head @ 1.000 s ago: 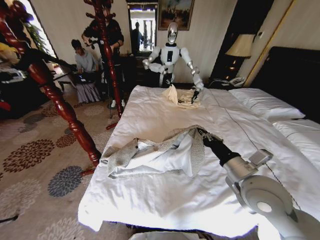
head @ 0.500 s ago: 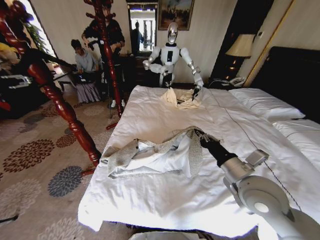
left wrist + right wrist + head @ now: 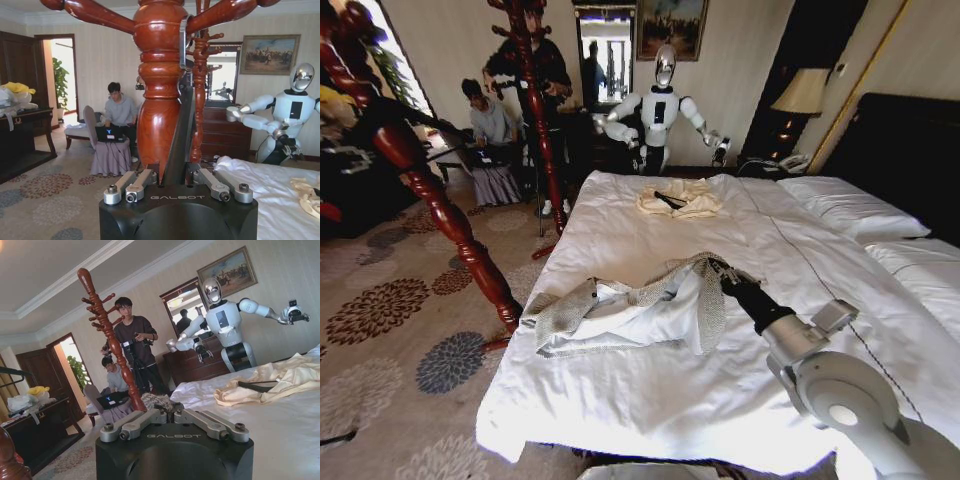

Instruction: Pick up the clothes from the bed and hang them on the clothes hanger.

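1. Head view: the jacket [image 3: 630,305] is lying crumpled on the near half of the bed [image 3: 650,395], grey knit outward with its white lining turned up, one sleeve trailing toward the left edge.
2. The right gripper [image 3: 719,268] is reaching in from the right and pressing into the jacket's far right edge; in the right wrist view a tuft of knit [image 3: 156,401] is bunching at the right gripper [image 3: 174,412], whose fingers appear drawn together on it, so I judge it is pinching the cloth.
3. The fabric is looking soft, limp and fairly light; it is likely to sag and swing when raised, so the collar or a shoulder seems the better hold.
4. The left gripper [image 3: 175,177] is closing on the black clothes hanger [image 3: 179,130], holding it beside the red wooden coat stand [image 3: 159,95], left of the bed.
5. A cream top [image 3: 680,198] is lying at the far end of the bed; another robot [image 3: 660,112] is standing beyond it.
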